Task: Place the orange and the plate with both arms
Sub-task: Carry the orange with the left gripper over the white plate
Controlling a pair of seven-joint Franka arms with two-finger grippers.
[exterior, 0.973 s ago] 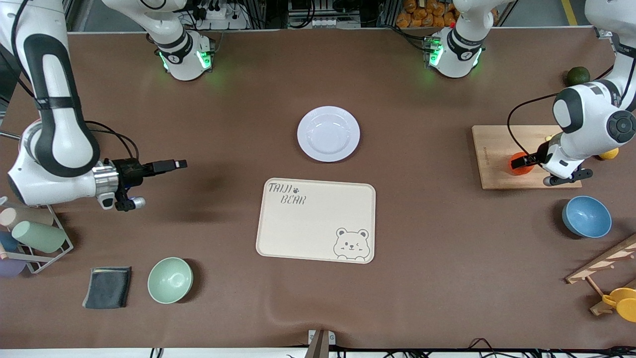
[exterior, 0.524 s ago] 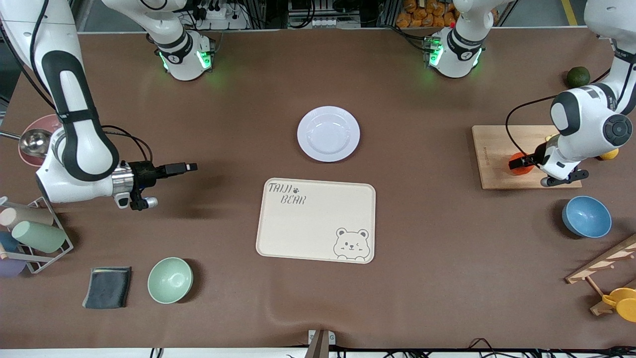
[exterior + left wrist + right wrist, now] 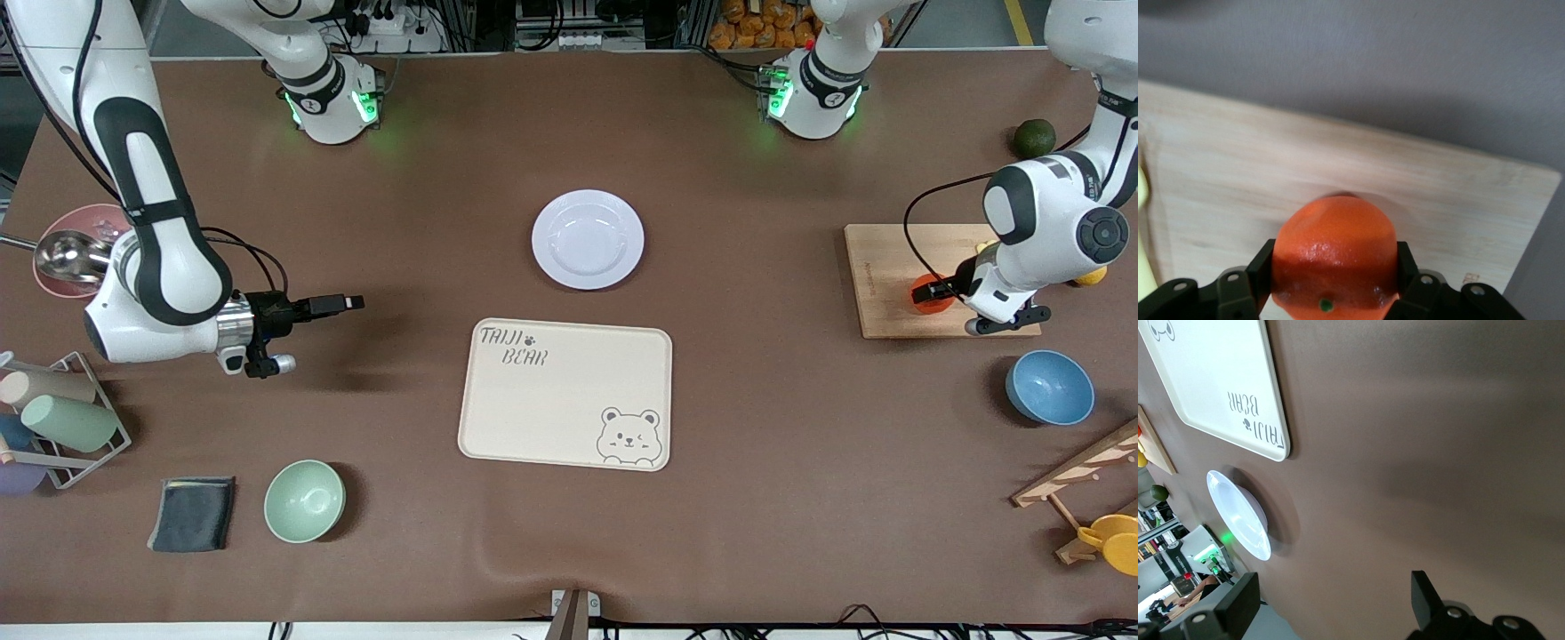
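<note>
The orange (image 3: 927, 293) is on the wooden cutting board (image 3: 889, 267) at the left arm's end of the table. My left gripper (image 3: 941, 292) is shut on the orange (image 3: 1335, 250), one finger on each side, low over the board (image 3: 1238, 173). The pale plate (image 3: 588, 239) lies at the table's middle, farther from the front camera than the bear-printed tray (image 3: 565, 393). My right gripper (image 3: 352, 303) is open and empty above bare table toward the right arm's end. Its wrist view (image 3: 1331, 593) shows the plate (image 3: 1238, 513) and the tray (image 3: 1218, 380) farther off.
A lemon (image 3: 1089, 276) and a dark green fruit (image 3: 1034, 136) lie near the board. A blue bowl (image 3: 1049, 387) sits nearer the camera than the board. A mint bowl (image 3: 304, 500), a grey cloth (image 3: 191, 514), a cup rack (image 3: 53, 418) and a ladle (image 3: 67, 256) are at the right arm's end.
My right arm has moved its open gripper a little toward the table's middle. My left gripper has stayed on the orange at the board.
</note>
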